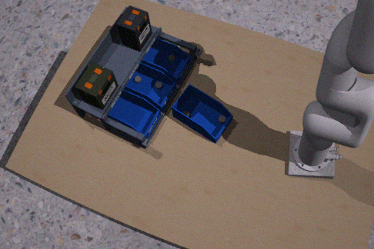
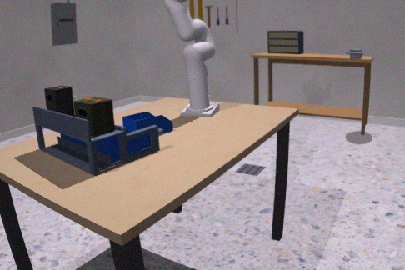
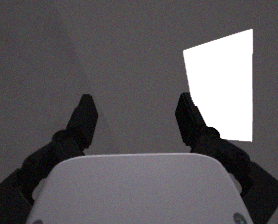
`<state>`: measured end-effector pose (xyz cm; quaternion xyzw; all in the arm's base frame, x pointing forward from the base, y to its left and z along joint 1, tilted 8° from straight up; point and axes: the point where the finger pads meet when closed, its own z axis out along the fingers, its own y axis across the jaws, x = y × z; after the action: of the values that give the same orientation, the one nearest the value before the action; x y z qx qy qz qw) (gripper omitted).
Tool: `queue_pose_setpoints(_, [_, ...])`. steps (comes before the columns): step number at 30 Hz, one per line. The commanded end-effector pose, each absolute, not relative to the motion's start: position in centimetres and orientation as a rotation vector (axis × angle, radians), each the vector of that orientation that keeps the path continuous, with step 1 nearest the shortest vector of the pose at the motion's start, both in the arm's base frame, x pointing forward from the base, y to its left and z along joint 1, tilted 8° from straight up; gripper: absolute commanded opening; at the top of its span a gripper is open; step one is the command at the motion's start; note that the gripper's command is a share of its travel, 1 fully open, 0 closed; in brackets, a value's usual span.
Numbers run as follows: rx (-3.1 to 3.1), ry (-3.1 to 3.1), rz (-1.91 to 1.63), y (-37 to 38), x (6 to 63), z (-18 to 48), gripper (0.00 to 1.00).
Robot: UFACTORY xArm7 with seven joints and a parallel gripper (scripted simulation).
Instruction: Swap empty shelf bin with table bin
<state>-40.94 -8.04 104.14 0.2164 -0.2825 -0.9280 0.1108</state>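
Observation:
A grey shelf (image 1: 132, 80) stands on the table's left part and holds three blue open bins in a row. The bin at the near end (image 1: 133, 111) looks empty. The middle bin (image 1: 151, 86) holds two grey parts, and the far bin (image 1: 169, 57) holds one. A fourth blue bin (image 1: 202, 112) stands on the table top just in front of the shelf with two grey parts in it; it also shows in the exterior view (image 2: 147, 122). My gripper (image 3: 136, 103) is open and empty, high up and facing a grey wall, far from the bins. The top and exterior views show only the arm (image 2: 193, 41).
A black box (image 1: 131, 27) and a green box (image 1: 95, 85), both with orange marks, stand on the shelf's upper board behind the bins. The arm's base (image 1: 312, 158) is bolted to the table to the right of the loose bin. A side table (image 2: 310, 70) stands far off.

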Motion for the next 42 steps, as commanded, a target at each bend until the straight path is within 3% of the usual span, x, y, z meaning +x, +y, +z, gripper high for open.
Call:
queue_pose_setpoints(1, [0.633, -0.831, -2.726, -8.0, -40.9, 104.2, 1.00])
queue_pose_setpoints(26, [0.636, -0.838, -2.733, -7.6, -41.0, 104.1, 1.00])
queue_pose_setpoints(42, [0.667, -0.936, -2.822, -3.2, -41.8, 103.4, 1.00])
